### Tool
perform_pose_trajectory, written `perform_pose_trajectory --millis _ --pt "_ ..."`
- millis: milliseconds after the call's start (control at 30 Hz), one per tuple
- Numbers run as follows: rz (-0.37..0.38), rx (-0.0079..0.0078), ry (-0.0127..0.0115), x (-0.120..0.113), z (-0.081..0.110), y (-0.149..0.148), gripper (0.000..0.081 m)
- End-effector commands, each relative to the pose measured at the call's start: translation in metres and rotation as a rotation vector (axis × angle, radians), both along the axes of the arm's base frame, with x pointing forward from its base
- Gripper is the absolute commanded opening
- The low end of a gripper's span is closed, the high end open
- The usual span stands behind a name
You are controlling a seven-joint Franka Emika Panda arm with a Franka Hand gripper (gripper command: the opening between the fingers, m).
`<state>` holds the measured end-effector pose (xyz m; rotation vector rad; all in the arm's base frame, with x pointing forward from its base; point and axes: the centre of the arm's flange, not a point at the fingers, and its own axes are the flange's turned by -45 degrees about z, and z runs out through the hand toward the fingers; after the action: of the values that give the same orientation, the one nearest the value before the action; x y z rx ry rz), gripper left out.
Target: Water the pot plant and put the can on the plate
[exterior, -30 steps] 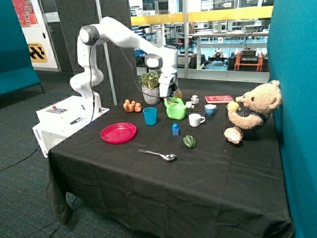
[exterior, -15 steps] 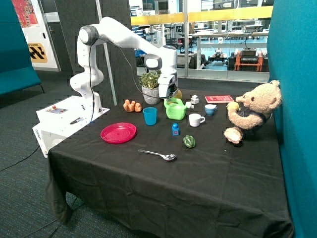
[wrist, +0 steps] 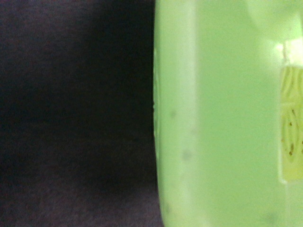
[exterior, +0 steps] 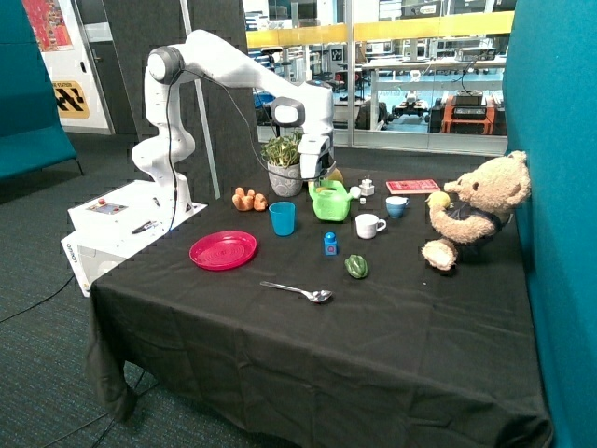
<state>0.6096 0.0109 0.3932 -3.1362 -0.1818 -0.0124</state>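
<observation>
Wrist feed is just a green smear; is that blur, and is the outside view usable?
Wrist view: the can fills the right half of the frame, too close to focus, over dark cloth. Outside view: evenly lit, sharp; the hand is at the can, beside the pot plant.

Bright green watering can (exterior: 332, 203): smooth, slightly glossy plastic, faint specks close up (wrist: 222, 118). Round pink-red plate (exterior: 223, 250): shiny ridged plastic. Black tablecloth (exterior: 308, 345): matt fabric. Spoon (exterior: 298, 291): polished metal. Brown teddy bear (exterior: 471, 210): fuzzy plush.

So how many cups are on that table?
3: a blue cup near the plate, a white mug beside the can, a small teacup behind it. Others may be hidden.
</observation>
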Motion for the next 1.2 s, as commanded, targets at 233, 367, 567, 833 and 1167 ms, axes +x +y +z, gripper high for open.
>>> perform_pose_trajectory --millis 233,367,567,833,1167 --pt "0.173 -0.0012 0.0078 -0.012 0.034 0.006 0.0000" --pt "0.212 -0.0014 0.0078 -0.016 0.036 0.002 0.0000" --pt "0.322 -0.0018 0.0077 -0.021 0.038 -0.001 0.0000" --pt "0.410 -0.0022 0.0077 -0.025 0.043 -0.006 0.0000" --pt "0.518 -0.0026 0.0076 -0.024 0.058 -0.018 0.0000"
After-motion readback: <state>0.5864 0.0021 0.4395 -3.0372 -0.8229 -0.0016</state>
